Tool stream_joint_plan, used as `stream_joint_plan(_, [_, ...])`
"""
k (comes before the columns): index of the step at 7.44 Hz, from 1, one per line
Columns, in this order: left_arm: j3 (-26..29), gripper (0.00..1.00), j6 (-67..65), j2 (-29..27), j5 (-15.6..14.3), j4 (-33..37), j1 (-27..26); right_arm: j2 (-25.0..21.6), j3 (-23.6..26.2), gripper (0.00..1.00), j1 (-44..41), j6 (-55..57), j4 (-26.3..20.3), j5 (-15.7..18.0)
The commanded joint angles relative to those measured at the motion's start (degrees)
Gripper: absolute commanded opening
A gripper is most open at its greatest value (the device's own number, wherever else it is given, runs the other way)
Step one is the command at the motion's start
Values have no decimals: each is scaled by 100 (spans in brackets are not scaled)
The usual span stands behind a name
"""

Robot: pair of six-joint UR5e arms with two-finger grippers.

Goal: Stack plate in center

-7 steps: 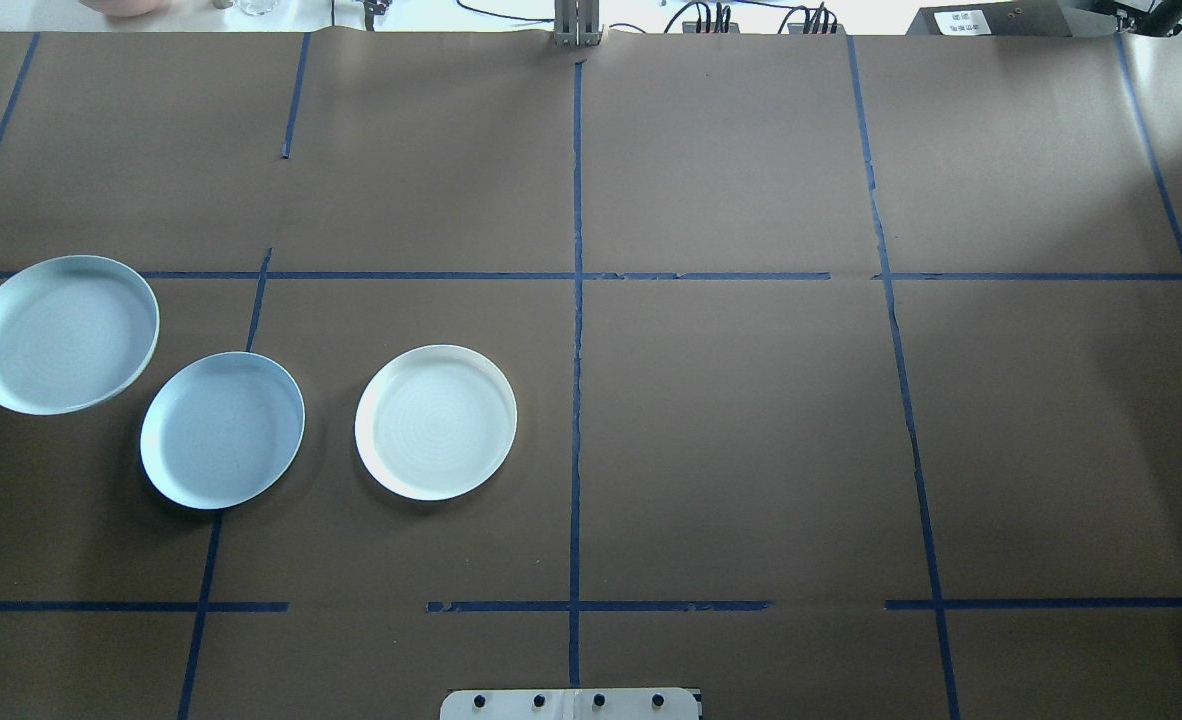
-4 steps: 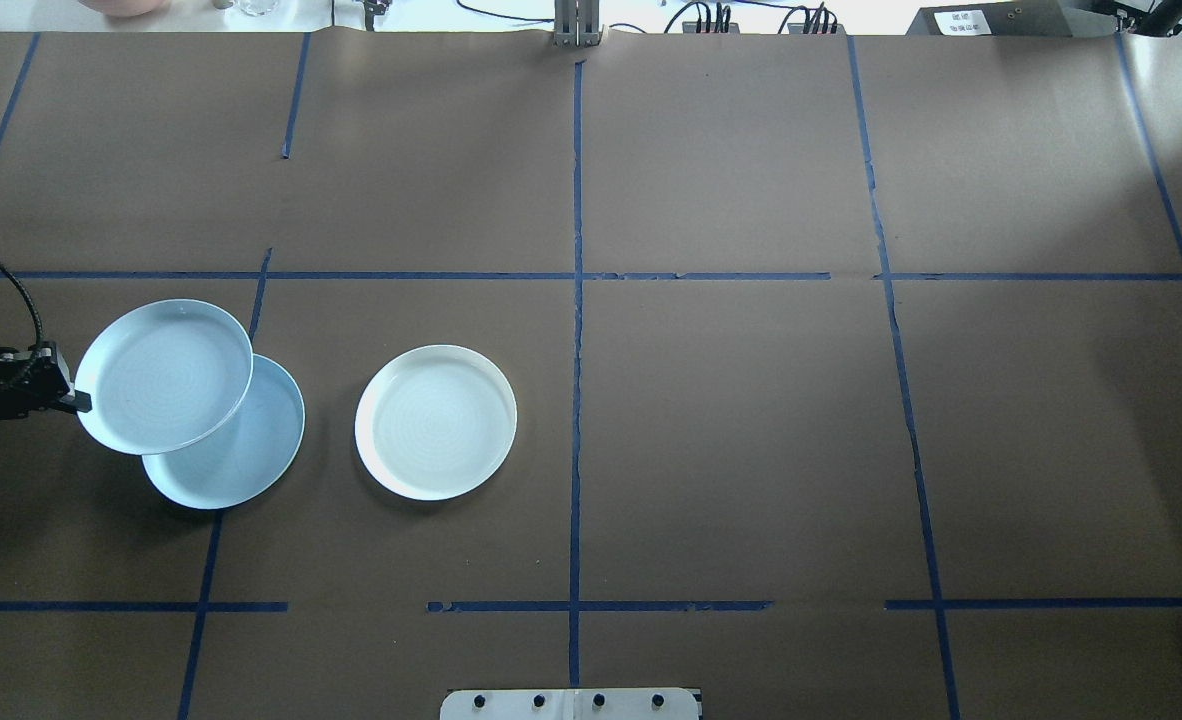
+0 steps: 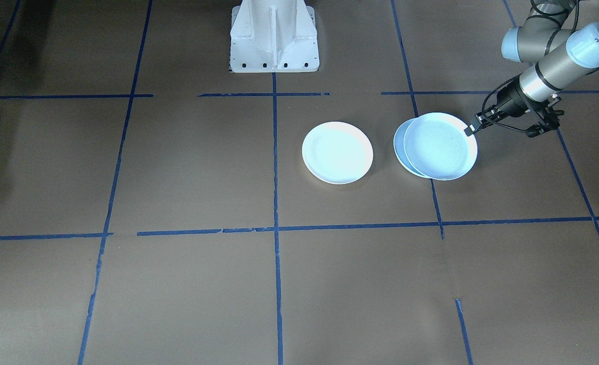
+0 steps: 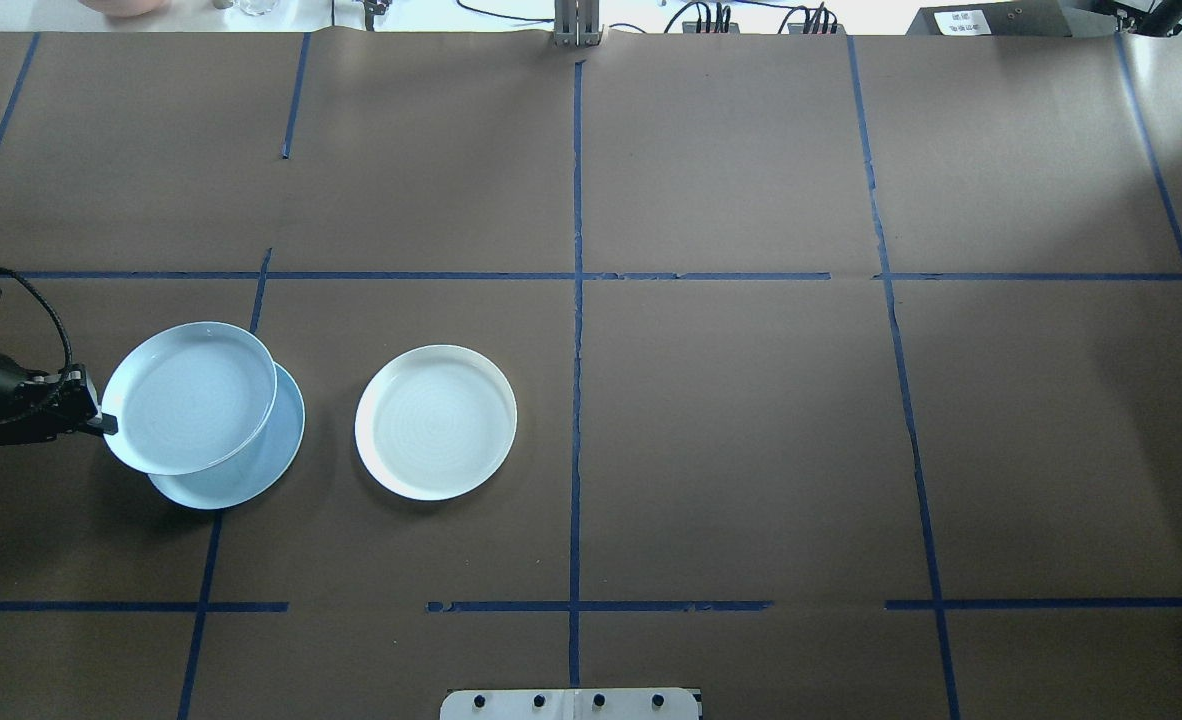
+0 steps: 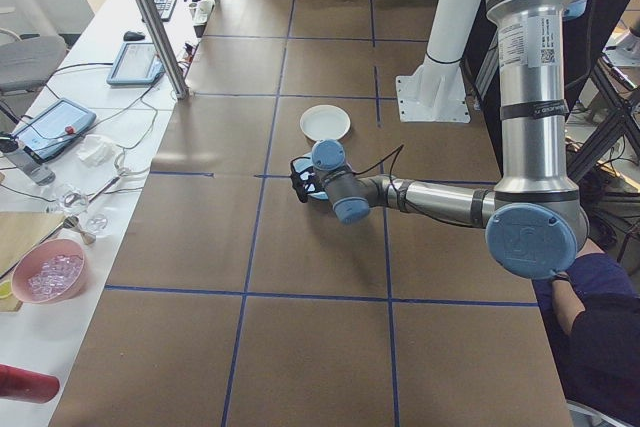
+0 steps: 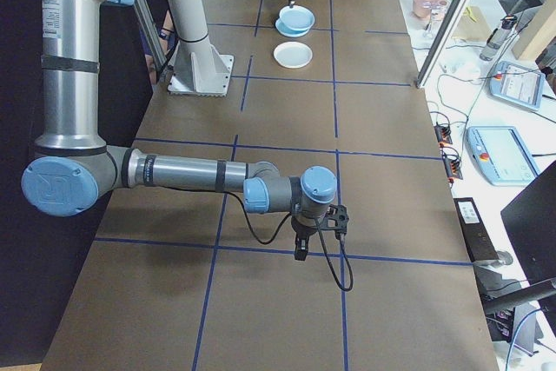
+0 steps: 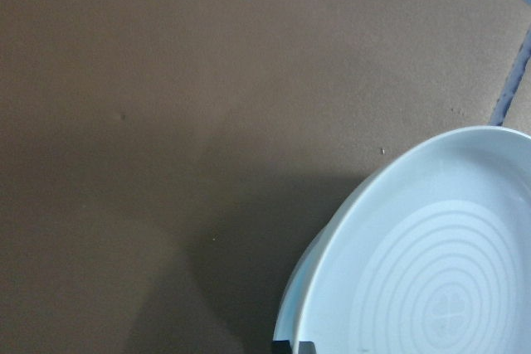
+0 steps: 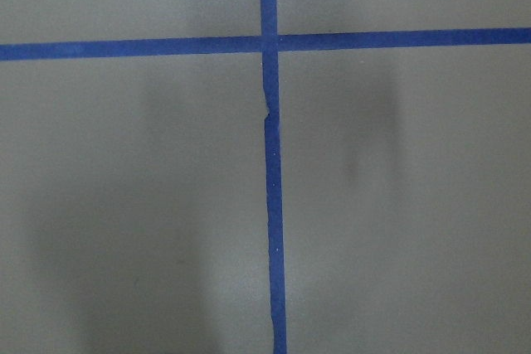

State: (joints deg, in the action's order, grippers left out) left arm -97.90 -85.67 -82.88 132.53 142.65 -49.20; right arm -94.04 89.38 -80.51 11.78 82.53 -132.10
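**Ringed plate held over the center plate at the left of the bench**

The ringed plate (image 4: 189, 397), pale blue with concentric rings inside, was held by its left rim in the left hand (image 4: 106, 424), which was closed on that rim. In the overhead view the plate was seen face up and slightly tilted, at the left of the frame, covering most of the center plate (image 4: 276, 440). Being round, neither plate showed a long axis. The center plate lay flat on the bench (image 4: 731, 420), only a crescent of it showing to the lower right of the held plate. Whether the two plates touched could not be told.

A brighter white plate (image 4: 436, 421) lay apart to the right of the pair, left of the middle blue tape line (image 4: 576, 400).

No writing on the plates could be read. A white label (image 4: 958, 20) at the top right of the overhead view was too small to read.

Compared with the overhead frame half a second before, the held plate was found further right and lower in the frame, so that less of the center plate was left uncovered.

The right hand (image 6: 300, 252) was seen in the exterior right view, low in the frame above the bench, and its fingertips at the top edge of the exterior left view; its opening could not be told.
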Motion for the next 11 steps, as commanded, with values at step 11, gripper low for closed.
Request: stream_joint_plan(11, [-786,100,-141,-2432,-1167,-3841,1086,0,0,100,0,0,0,0])
